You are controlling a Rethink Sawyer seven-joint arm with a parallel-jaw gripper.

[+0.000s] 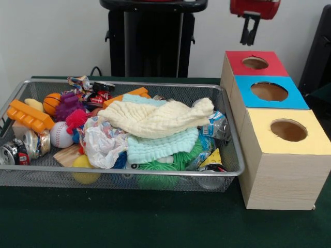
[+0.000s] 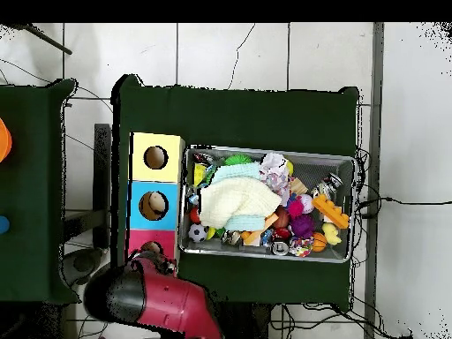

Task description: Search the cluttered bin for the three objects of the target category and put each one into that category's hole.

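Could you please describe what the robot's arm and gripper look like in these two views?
In the front view, the arm's end is a glossy red housing with a slim black gripper of two narrow prongs hanging below it. From overhead, the arm is a bulky, rounded red shell with a black cylindrical joint. No cables show on the arm itself.

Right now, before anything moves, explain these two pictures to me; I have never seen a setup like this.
A red and black robot arm works at a green table. One picture faces the table from across it; the other looks straight down. The gripper hangs above the red-topped box and holds nothing. Beside that stand a blue-topped box and a yellow-topped box, each with a round hole. The wire bin holds clutter: pale cloths, a baseball, cans, an orange block.
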